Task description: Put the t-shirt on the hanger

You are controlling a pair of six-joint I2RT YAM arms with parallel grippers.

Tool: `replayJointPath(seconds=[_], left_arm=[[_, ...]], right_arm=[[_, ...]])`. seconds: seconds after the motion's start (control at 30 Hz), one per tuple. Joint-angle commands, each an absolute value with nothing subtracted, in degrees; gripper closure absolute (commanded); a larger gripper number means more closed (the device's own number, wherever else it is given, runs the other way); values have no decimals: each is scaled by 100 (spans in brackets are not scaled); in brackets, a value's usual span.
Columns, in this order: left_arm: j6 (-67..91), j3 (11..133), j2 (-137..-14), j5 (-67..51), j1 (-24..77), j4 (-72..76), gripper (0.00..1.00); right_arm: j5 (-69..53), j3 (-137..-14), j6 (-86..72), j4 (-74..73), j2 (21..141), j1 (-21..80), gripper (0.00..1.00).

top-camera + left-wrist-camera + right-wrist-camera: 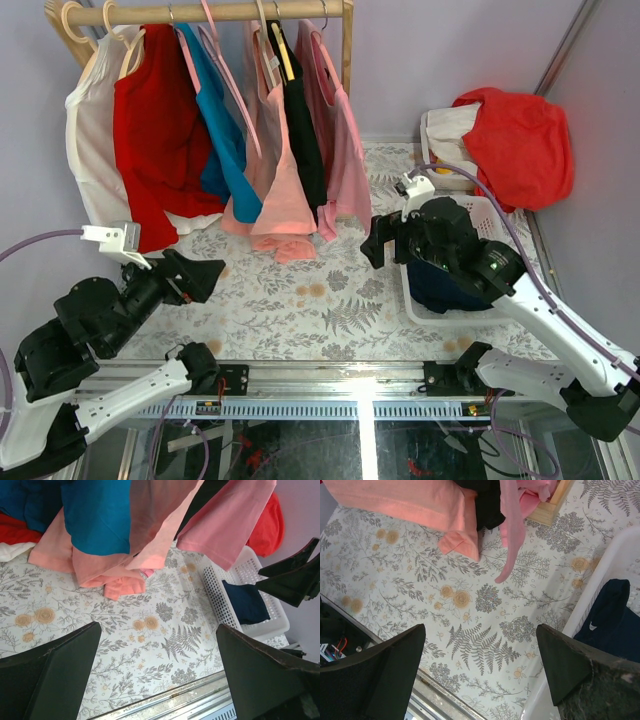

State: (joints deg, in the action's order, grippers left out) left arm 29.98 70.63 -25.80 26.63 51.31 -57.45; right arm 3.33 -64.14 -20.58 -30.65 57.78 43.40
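Observation:
The salmon t-shirt (275, 190) hangs from the wooden rail between a blue top and a black garment, and its hem rests on the floral table. Only a pale piece of the hanger (268, 55) shows at its collar. In the wrist views the t-shirt (112, 575) (405, 500) hangs ahead of the fingers. My left gripper (205, 278) (160, 665) is open low over the table, short of the hem, with nothing in it. The right gripper (383, 240) (480, 670) is also open and empty, to the right of the t-shirt beside the basket.
The clothes rail (220, 12) carries white, red (150, 130), blue (215, 110), black and pink garments. A white basket (485, 215) with navy cloth stands at the right, with a red shirt (520, 140) behind it. The rack's wooden foot (552, 505) is near the right gripper.

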Motion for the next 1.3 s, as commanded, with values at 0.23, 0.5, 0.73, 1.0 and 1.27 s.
replayJointPath(seconds=[0.23, 0.5, 0.73, 1.0, 1.27], left_arm=[[2951, 6786, -2651, 2624, 5089, -5389, 0], [2900, 6596, -2666, 2620, 5089, -5253, 0], [2857, 6493, -2605, 2651, 5092, -5255, 0], [2813, 6493, -2618, 2572, 5091, -5282, 0], [2752, 6547, -2867, 2531, 5089, -5198, 0]], right_arm=[[379, -6284, -2033, -3111, 5256, 4368, 1], [331, -6113, -2039, -3009, 5243, 4368, 1], [321, -6047, -2118, -2847, 5412, 4364, 1], [535, -6046, -2280, -3040, 5392, 4364, 1], [655, -5927, -2307, -3045, 5467, 4367, 1]])
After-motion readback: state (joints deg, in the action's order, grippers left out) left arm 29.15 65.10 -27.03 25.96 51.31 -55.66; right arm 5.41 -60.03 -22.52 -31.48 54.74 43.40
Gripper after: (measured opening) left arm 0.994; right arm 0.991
